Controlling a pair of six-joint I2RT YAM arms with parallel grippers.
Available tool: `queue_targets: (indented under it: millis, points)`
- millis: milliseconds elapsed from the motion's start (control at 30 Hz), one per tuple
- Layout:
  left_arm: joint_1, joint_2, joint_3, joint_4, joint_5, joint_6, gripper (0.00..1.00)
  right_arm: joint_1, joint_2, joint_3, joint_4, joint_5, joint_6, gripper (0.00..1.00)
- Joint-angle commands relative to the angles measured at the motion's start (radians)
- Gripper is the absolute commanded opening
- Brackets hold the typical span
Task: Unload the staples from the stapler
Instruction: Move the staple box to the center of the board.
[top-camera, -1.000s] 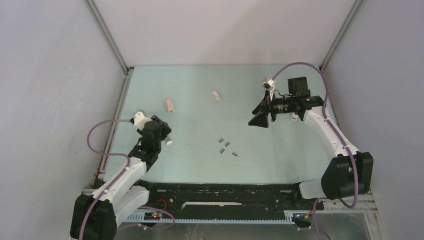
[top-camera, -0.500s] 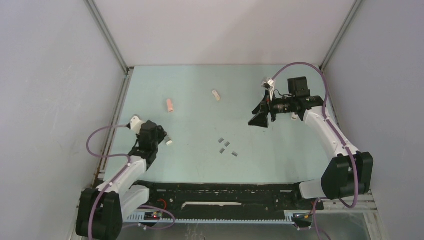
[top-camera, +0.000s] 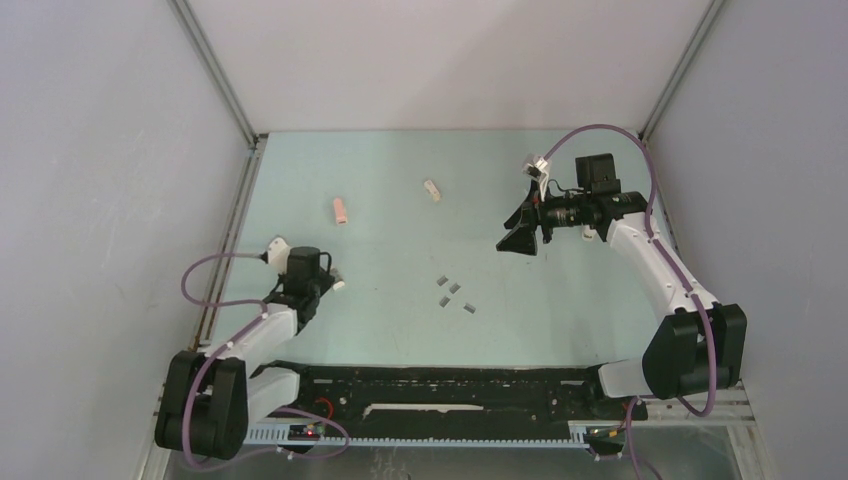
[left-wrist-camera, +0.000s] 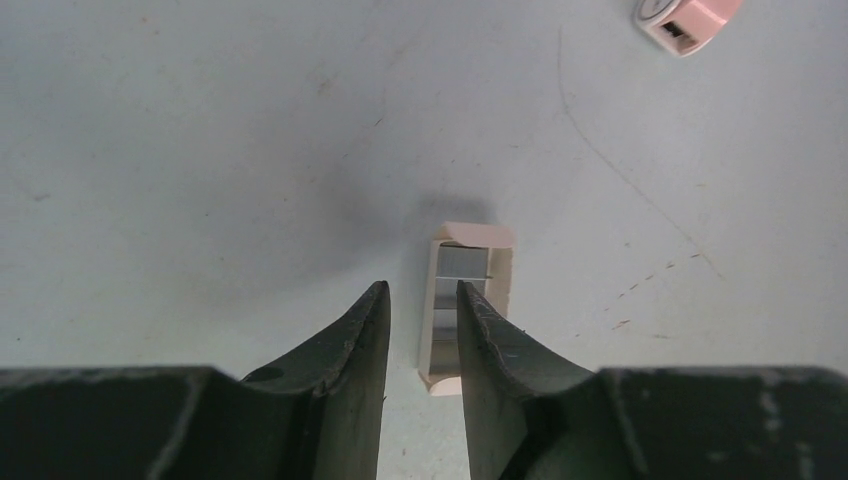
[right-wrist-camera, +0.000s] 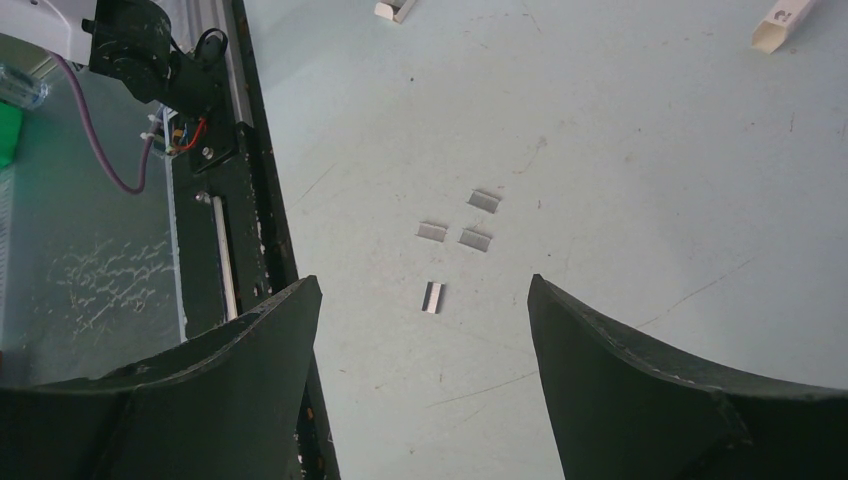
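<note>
A small cream stapler (left-wrist-camera: 500, 270) lies open on the table just beyond my left fingertips, a silver staple strip (left-wrist-camera: 462, 264) in its channel. It also shows in the top view (top-camera: 339, 285). My left gripper (left-wrist-camera: 420, 300) is slightly open, holds nothing, and hovers just left of the stapler; in the top view it (top-camera: 322, 280) is low at the table's left. Several loose staples (top-camera: 455, 293) lie mid-table, also seen under my right gripper (right-wrist-camera: 475, 238). My right gripper (top-camera: 520, 241) is wide open and empty, raised at the right.
A pink stapler (top-camera: 341, 210) lies left of centre, also in the left wrist view (left-wrist-camera: 690, 15). A white stapler (top-camera: 431, 190) lies farther back. The black rail (top-camera: 450, 385) runs along the near edge. Walls enclose the table.
My left arm has drawn back toward its base, the gripper moving nearer and lower beside the small stapler. The right arm has not moved.
</note>
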Motion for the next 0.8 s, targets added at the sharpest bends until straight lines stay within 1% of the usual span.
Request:
queue_targets:
  millis: [0,200,667,767]
  points:
    - [0.009,0.036,0.055,-0.026,-0.013,-0.025,0.36,-0.004,-0.001,-0.001,0.018,-0.015,0.01,0.85]
    - [0.009,0.079,0.074,-0.03,0.007,-0.025,0.31,-0.006,-0.001,-0.001,0.019,-0.015,0.01,0.85]
    - [0.009,0.087,0.082,-0.019,0.039,-0.002,0.31,-0.004,0.002,-0.001,0.016,-0.016,0.009,0.85]
    - [0.009,0.103,0.086,-0.019,0.042,-0.002,0.24,-0.005,0.003,-0.001,0.016,-0.016,0.008,0.85]
